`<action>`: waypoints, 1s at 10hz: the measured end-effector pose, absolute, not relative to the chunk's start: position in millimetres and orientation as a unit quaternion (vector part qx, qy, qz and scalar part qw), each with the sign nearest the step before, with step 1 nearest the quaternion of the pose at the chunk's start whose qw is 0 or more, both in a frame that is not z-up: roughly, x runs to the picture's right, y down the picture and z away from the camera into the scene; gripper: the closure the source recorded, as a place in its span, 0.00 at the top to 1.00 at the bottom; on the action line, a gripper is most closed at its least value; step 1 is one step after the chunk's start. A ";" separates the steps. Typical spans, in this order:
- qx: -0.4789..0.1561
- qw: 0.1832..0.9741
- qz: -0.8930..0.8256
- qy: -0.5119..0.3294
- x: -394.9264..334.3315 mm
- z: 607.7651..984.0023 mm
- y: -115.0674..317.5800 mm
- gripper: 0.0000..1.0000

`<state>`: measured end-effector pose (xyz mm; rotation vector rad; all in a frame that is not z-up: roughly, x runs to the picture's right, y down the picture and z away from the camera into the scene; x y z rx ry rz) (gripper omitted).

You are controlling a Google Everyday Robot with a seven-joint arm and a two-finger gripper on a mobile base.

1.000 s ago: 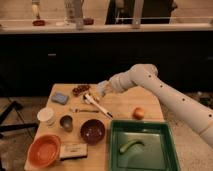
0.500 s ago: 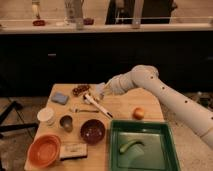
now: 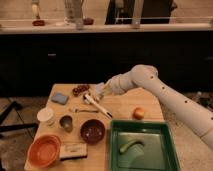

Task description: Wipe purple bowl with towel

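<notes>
The purple bowl (image 3: 93, 131) sits near the front of the wooden table (image 3: 120, 105), right of the grey metal cup (image 3: 66, 122). A small grey-blue square cloth (image 3: 60, 98) lies flat at the table's back left. My gripper (image 3: 99, 90) hangs over the back middle of the table, beside a long white utensil (image 3: 98, 106). It is well behind the bowl and to the right of the cloth. I cannot tell whether it holds anything.
An orange bowl (image 3: 44, 150) and a flat pale packet (image 3: 73, 150) lie at the front left, with a white cup (image 3: 46, 116) behind them. A green tray (image 3: 144, 145) holding a green item fills the front right. An orange fruit (image 3: 138, 113) and dark red bits (image 3: 80, 90) lie further back.
The gripper has edged very slightly to the left over the back of the table. The objects on the table have not moved.
</notes>
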<state>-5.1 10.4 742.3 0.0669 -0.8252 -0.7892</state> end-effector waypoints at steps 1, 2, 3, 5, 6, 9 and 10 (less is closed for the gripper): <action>0.045 0.825 -0.407 -0.390 -7.7 733.4 15.3 0.00; 0.052 0.812 -0.434 -0.387 -10.2 724.3 20.7 0.00; 0.050 0.799 -0.463 -0.381 -17.8 715.3 25.7 0.00; 0.041 0.779 -0.501 -0.375 -30.5 704.6 33.5 0.00; 0.031 0.760 -0.527 -0.378 -46.0 696.8 40.6 0.00; 0.008 0.718 -0.567 -0.404 -79.5 683.8 63.0 0.00; -0.001 0.705 -0.576 -0.413 -87.9 680.4 73.2 0.00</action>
